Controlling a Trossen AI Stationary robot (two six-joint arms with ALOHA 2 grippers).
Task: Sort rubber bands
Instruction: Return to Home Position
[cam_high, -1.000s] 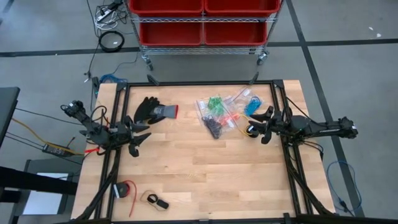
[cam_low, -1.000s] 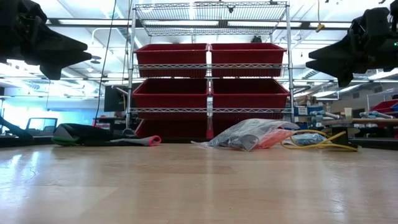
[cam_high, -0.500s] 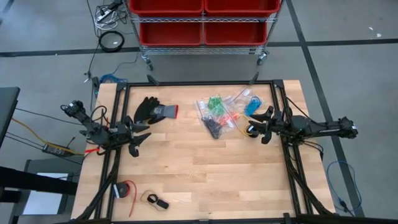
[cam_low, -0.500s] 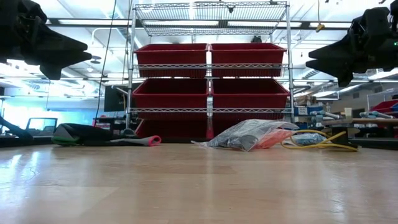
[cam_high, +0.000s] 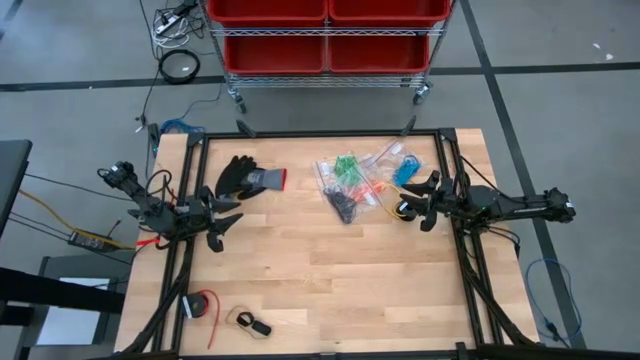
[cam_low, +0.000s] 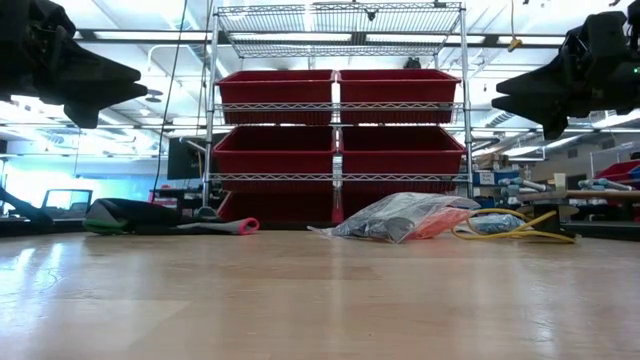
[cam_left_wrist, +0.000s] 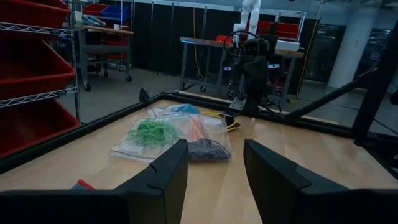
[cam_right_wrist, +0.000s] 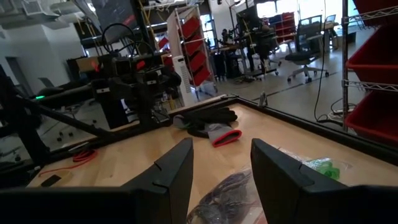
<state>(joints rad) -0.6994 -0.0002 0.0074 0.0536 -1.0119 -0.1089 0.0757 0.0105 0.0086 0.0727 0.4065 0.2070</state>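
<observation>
The rubber bands lie in several clear bags (cam_high: 358, 182) on the far middle of the wooden table: green (cam_left_wrist: 152, 130), orange (cam_left_wrist: 196, 127), blue (cam_high: 406, 171) and black (cam_left_wrist: 206, 149). The low view shows the bags (cam_low: 402, 215) as a flat heap. My left gripper (cam_high: 226, 213) hovers open above the table's left side, pointing level toward the bags. My right gripper (cam_high: 415, 204) hovers open just right of the bags, pointing left. In both the left wrist view (cam_left_wrist: 214, 155) and the right wrist view (cam_right_wrist: 221, 152), nothing sits between the fingers.
A black glove with a red cuff (cam_high: 249, 178) lies at the far left. A yellow cable (cam_low: 512, 230) curls under my right gripper. A black item with a red cord and a small black item (cam_high: 253, 325) sit near the front left. Bare wood fills the middle and the front right.
</observation>
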